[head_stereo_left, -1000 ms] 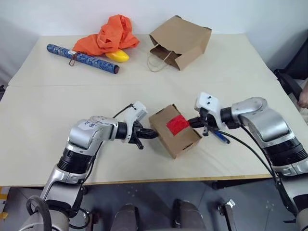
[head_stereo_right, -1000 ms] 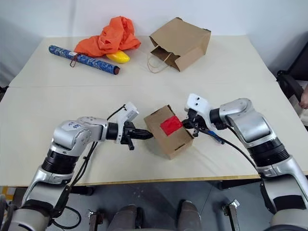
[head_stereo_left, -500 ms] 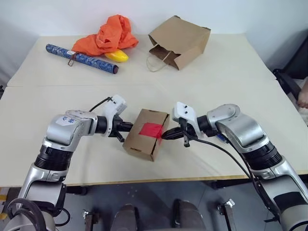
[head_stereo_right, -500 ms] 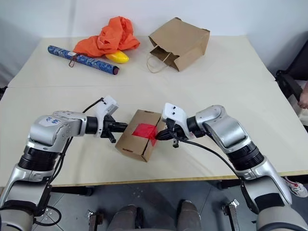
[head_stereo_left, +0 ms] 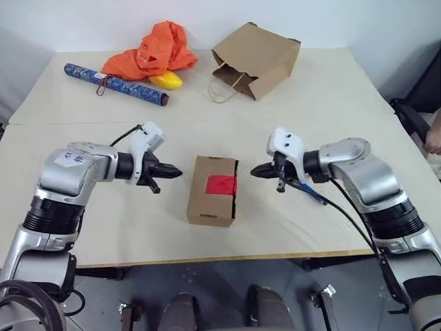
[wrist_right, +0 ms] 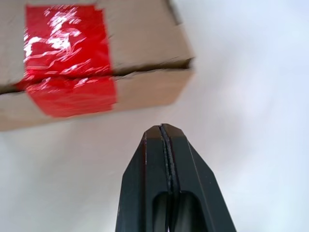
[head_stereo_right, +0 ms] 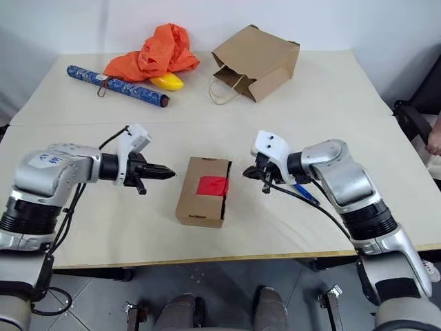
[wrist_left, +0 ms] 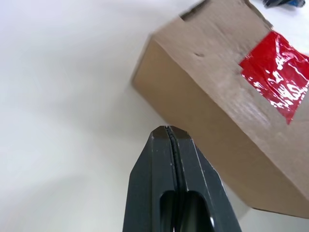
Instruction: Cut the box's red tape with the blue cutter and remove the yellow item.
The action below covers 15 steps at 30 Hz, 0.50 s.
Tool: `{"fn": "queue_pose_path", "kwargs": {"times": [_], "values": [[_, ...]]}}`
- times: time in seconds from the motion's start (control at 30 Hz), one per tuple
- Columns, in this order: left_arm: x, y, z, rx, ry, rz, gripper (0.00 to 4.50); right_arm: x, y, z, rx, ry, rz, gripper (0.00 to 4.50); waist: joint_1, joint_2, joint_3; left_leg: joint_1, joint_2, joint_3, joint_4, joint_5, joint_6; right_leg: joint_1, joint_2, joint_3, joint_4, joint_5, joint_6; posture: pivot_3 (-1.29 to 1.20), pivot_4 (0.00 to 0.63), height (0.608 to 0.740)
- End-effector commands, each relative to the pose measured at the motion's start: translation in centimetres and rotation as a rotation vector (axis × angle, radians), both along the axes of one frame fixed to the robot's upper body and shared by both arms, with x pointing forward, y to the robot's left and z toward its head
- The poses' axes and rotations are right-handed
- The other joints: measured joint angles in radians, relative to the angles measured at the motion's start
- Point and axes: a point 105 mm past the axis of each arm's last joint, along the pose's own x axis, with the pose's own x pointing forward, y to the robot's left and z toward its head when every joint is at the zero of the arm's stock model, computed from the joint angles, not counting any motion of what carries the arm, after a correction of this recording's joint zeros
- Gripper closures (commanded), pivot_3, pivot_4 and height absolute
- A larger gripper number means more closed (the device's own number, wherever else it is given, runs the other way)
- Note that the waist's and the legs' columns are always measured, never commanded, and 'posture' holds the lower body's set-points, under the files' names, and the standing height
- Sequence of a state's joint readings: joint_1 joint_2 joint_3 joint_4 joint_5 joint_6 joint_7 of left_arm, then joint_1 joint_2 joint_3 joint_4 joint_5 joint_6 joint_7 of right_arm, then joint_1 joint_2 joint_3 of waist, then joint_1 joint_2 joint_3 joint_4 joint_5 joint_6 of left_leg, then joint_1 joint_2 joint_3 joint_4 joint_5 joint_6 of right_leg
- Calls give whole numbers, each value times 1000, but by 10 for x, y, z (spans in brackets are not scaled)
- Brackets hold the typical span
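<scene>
The box (head_stereo_left: pixel 212 200), small brown cardboard, lies flat on the table between my two grippers, with the red tape (head_stereo_left: pixel 222 184) across its lid seam on top. My left gripper (head_stereo_left: pixel 179 172) is shut and empty, pointing at the box's left side from a short gap away. On the box's right, my right gripper (head_stereo_left: pixel 254 170) is also shut and empty, and stands apart from it. The blue cutter (head_stereo_left: pixel 313 195) lies on the table under my right forearm. In the wrist views the box (wrist_left: pixel 212 106) and the red tape (wrist_right: pixel 67 58) sit just beyond the closed fingertips. The yellow item is in view.
At the back of the table are a brown paper bag (head_stereo_left: pixel 258 58) on its side, an orange cloth (head_stereo_left: pixel 157 48), a glossy yellow oval (head_stereo_left: pixel 167 80) and a long blue patterned roll (head_stereo_left: pixel 117 84). A person's hand (head_stereo_left: pixel 434 141) shows at the right edge.
The box, tilted and pressed between both grippers a second ago, has shifted left and now lies flat. Both grippers have drawn back from it, the left one leftward, the right one rightward.
</scene>
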<state>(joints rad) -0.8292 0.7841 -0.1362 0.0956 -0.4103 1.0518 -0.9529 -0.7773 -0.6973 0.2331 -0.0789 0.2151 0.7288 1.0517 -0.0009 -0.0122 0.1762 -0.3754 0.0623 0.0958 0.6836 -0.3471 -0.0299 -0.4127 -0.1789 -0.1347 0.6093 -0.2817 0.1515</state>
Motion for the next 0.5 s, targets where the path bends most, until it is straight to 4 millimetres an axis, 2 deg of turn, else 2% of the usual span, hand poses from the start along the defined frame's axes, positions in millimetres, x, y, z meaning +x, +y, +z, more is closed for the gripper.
{"fn": "queue_pose_path", "kwargs": {"times": [0.03,0.1,0.17,0.37,0.5], "values": [[-2,-19,41,-98,-101,-106,4500,-12,1,28,71,-50,-31,3663,2,0,0,0,0,0,0,0,0,0,0,0,0,0,0,0,150,740],[-7,-33,45,-127,-95,-176,4500,-23,9,28,94,-18,-16,2939,2,0,0,-1,0,0,1,0,0,0,0,0,0,0,0,0,150,740],[-10,-45,42,-122,-78,-238,4500,-34,19,26,109,11,4,2257,1,0,0,0,0,0,0,0,0,0,0,0,0,0,0,0,150,740],[-7,-66,-1,-9,-22,-328,4500,-49,40,-3,105,82,19,96,-2,0,0,1,0,0,0,0,0,0,0,0,1,0,0,0,150,740],[-7,-70,-11,16,-6,-356,4500,-45,44,-8,110,90,7,38,-1,0,0,0,0,0,1,0,0,0,0,0,1,0,0,0,150,740]]}}
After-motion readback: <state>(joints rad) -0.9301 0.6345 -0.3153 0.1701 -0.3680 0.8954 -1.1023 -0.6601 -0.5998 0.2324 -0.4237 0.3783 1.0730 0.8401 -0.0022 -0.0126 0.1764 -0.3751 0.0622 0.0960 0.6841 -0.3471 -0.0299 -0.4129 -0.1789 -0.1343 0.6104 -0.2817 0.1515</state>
